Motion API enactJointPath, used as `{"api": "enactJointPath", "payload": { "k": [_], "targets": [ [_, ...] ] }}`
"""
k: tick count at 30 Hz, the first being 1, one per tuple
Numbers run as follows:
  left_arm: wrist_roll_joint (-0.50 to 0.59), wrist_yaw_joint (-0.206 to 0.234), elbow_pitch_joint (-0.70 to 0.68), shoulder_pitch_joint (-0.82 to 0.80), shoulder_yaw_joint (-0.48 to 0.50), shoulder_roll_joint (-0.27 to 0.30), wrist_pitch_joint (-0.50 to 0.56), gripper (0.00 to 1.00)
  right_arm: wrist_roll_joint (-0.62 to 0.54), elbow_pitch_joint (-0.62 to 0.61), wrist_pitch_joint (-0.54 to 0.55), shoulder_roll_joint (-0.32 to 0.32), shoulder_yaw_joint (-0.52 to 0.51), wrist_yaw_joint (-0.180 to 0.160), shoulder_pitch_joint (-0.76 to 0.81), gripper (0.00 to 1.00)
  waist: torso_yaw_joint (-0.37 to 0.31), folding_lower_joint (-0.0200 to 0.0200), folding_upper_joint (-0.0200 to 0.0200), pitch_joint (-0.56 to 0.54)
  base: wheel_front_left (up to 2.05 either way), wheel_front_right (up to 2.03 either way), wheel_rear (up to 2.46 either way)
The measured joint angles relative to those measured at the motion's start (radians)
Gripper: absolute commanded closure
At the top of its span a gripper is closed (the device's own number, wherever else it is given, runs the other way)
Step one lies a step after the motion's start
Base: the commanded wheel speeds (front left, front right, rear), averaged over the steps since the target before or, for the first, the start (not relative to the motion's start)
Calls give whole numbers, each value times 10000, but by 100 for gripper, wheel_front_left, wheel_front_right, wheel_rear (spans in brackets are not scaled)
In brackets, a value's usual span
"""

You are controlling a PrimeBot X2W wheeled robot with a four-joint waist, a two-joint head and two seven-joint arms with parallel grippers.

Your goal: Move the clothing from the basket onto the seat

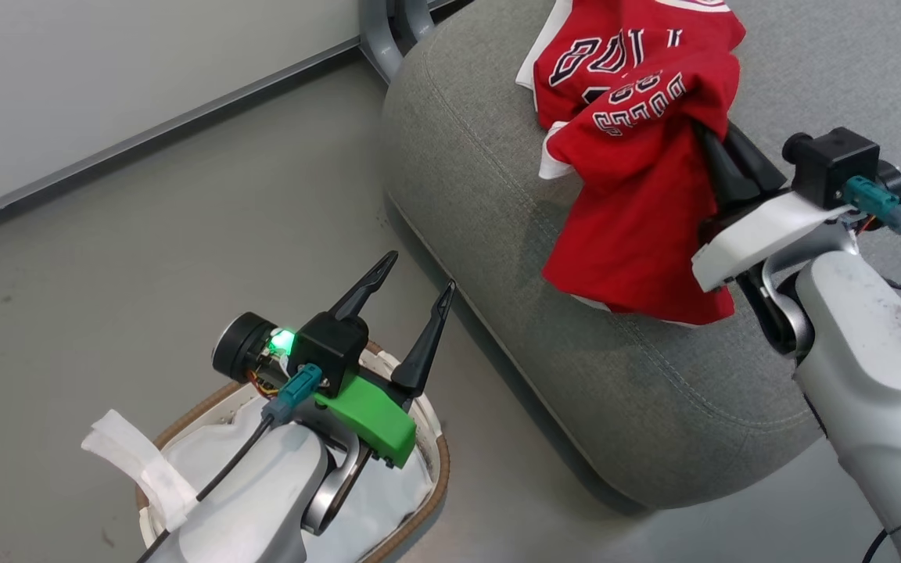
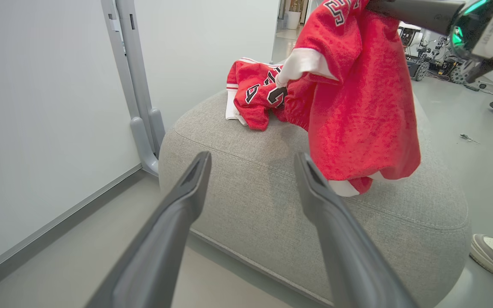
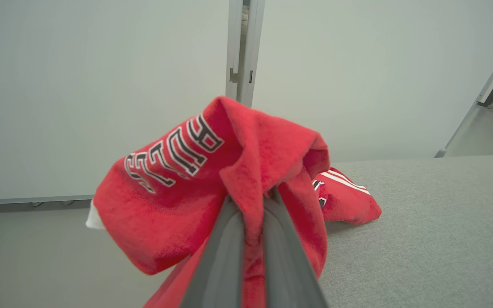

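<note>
A red jersey point(image 1: 638, 219) with black-and-white lettering hangs over the grey seat point(image 1: 482, 195), bunched in my right gripper point(image 1: 702, 131), which is shut on it. In the right wrist view the fabric point(image 3: 178, 192) folds over the closed fingertips point(image 3: 253, 201). Another red jersey point(image 1: 622, 47) lies crumpled on the seat farther back, also seen in the left wrist view point(image 2: 253, 92). My left gripper point(image 1: 421, 271) stands open and empty above the basket point(image 1: 439, 469), pointing at the seat's side point(image 2: 250, 192). The basket shows white liner and no red fabric where it is not hidden by my arm.
The basket stands on the grey floor just left of the seat's front corner. A grey partition post point(image 1: 388, 31) rises behind the seat against a pale wall. A person's shoe point(image 2: 492, 252) is on the floor beyond the seat.
</note>
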Motion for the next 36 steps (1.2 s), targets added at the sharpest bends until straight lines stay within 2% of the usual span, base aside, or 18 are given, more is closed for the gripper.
{"api": "enactJointPath", "payload": {
  "k": [7,16,22,28,36],
  "targets": [
    [23,-17,-127,-93,-86,-15,0,0,-357,314,0,-619,-483,0,-1707,100,388,1,0,286,0,0,0],
    [224,-8,-458,-404,-221,-6,90,0,-631,1501,224,-2426,-1814,0,-4470,100,1290,0,0,814,0,0,0],
    [305,61,-711,-746,-198,40,148,0,-1432,2073,508,-3336,-2460,0,-4839,100,1829,1,0,1441,0,0,0],
    [414,75,-918,-1025,-234,123,224,0,-1808,3083,378,-3400,-3379,0,-3981,100,2296,1,0,2109,0,0,0],
    [458,153,-997,-1112,-263,293,311,0,-2119,4291,84,-2738,-4071,0,-3089,100,2684,1,0,2826,0,0,0]
  ]
}}
